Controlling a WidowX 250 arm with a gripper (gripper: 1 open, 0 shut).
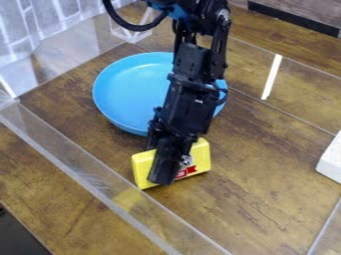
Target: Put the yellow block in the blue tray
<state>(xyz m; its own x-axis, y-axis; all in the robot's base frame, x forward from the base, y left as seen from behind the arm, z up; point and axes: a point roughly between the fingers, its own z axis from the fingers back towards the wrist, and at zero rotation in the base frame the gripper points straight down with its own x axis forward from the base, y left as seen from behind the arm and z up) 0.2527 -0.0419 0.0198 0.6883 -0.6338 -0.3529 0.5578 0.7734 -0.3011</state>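
Observation:
The yellow block (194,156) lies on the wooden table just in front of the blue tray (130,88), a round shallow dish with a raised rim. My gripper (166,169) comes down steeply onto the block, and its black fingers are shut on it, covering the block's middle. Yellow shows on both sides of the fingers, with a bit of red print at the right. The arm rises up over the right part of the tray and hides that part of its rim.
A clear plastic wall (80,164) runs along the left and front of the table. A white object (330,159) sits at the right edge. A bright strip (272,76) shows to the right of the arm.

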